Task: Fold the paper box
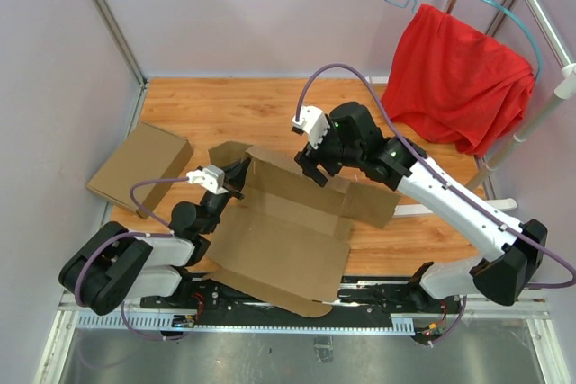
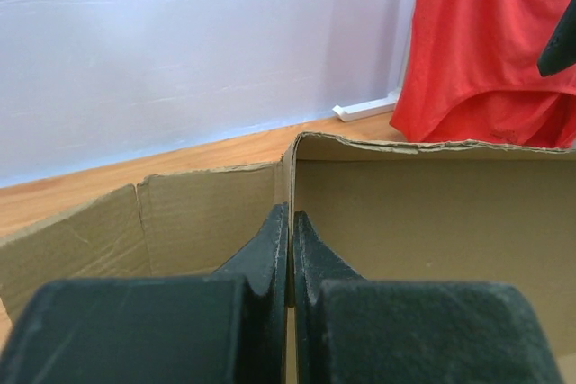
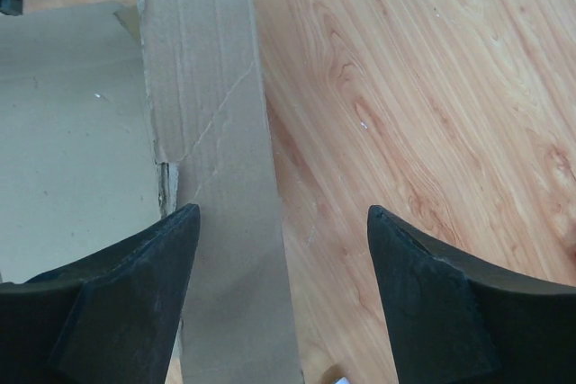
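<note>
The paper box [image 1: 288, 231] is a large brown cardboard piece lying partly folded in the middle of the table, its walls half raised. My left gripper [image 1: 236, 177] is shut on the box's left wall, its fingers [image 2: 270, 249] pinching the cardboard edge [image 2: 290, 177] where two panels meet. My right gripper [image 1: 310, 168] is open above the box's far wall. In the right wrist view the gripper [image 3: 283, 222] straddles the edge of a cardboard flap [image 3: 211, 132], with bare wood under its right finger.
A lighter tan cardboard box [image 1: 139, 166] lies flat at the left of the table. A red cloth [image 1: 459, 74] hangs on a hanger and rack at the far right and also shows in the left wrist view [image 2: 490, 42]. The wooden table [image 1: 225, 105] ends at walls.
</note>
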Robot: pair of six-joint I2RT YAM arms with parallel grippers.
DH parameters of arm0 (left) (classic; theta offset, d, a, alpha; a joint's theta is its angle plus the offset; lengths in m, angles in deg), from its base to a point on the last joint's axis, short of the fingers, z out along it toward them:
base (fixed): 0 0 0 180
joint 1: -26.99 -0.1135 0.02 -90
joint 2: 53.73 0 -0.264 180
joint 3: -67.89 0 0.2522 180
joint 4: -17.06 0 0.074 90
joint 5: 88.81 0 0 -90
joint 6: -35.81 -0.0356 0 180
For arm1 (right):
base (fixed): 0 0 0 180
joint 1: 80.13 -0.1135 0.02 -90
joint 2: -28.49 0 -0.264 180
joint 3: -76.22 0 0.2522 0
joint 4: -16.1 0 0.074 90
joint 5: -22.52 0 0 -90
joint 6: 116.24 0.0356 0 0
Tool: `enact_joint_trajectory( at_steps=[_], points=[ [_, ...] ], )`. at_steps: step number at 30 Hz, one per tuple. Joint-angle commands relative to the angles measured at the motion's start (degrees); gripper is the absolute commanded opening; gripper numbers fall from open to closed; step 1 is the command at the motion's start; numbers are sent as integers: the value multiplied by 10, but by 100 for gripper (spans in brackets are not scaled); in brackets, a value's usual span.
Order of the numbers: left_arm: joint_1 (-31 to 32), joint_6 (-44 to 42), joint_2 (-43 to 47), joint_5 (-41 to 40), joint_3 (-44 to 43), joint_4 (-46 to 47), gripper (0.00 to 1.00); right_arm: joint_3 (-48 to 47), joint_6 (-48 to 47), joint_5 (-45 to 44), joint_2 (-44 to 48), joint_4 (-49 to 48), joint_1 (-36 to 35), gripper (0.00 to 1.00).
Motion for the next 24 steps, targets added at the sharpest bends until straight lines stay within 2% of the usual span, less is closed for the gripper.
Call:
enact_joint_trajectory(
  at_steps=[1,7,11,15,17,19,24],
  points=[
    [5,-17,-19,1,6,89,0,-1,-12,69,-11,13,9,79],
    [10,-26,-46,15,-1,93,10,-7,0,123,-36,20,28,84],
    [16,-42,-63,7,8,127,9,-6,24,190,-43,4,52,85],
    [21,-48,-93,-6,18,177,5,-21,36,211,-55,5,75,84],
    [22,-44,-99,-4,16,178,5,-32,33,195,-59,19,75,75],
    [23,-42,-103,-6,14,178,5,-35,27,180,-58,41,73,60],
    [24,-45,-103,-7,14,178,4,34,20,101,-11,16,50,55]
  ],
)
